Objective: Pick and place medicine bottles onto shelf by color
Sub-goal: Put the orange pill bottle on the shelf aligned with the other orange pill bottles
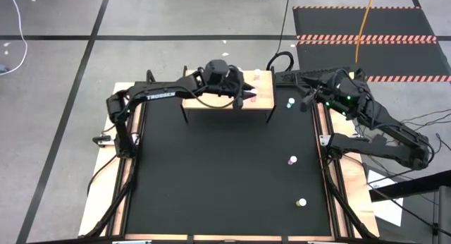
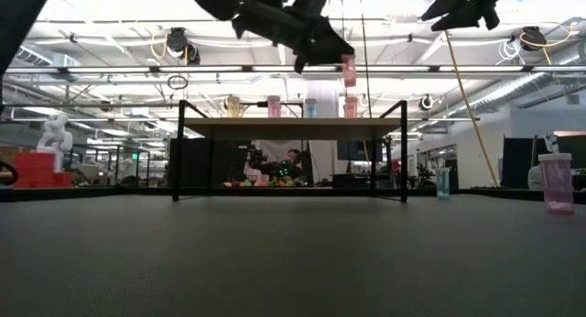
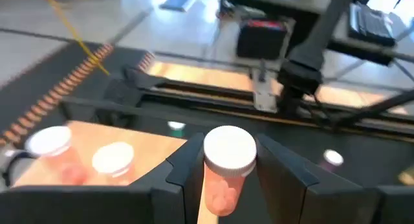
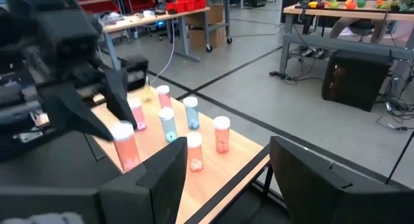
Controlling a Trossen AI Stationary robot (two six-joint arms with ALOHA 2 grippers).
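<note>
Left gripper point(image 3: 223, 179) is over the shelf point(image 1: 261, 96), at 12 o'clock on the table point(image 1: 218, 173) in the high view. Its fingers are clamped on a pink bottle point(image 3: 223, 169) with a white cap; in the low view the bottle point(image 2: 349, 71) hangs clear above the shelf top point(image 2: 293, 122).

On the shelf: right wrist view shows bottles standing, two blue-green point(image 4: 167, 125), pink ones point(image 4: 194, 151) beside them, one pale point(image 4: 163, 94) at the back.

Loose on the table in the high view: a bottle point(image 1: 290, 101) at 1 o'clock just beyond the shelf's right end, another point(image 1: 292, 160) at 3 o'clock, and a third point(image 1: 301, 202) at 4 o'clock.

Right gripper point(image 4: 220, 179) waits at the table's 2 o'clock corner, fingers spread, nothing between them.
</note>
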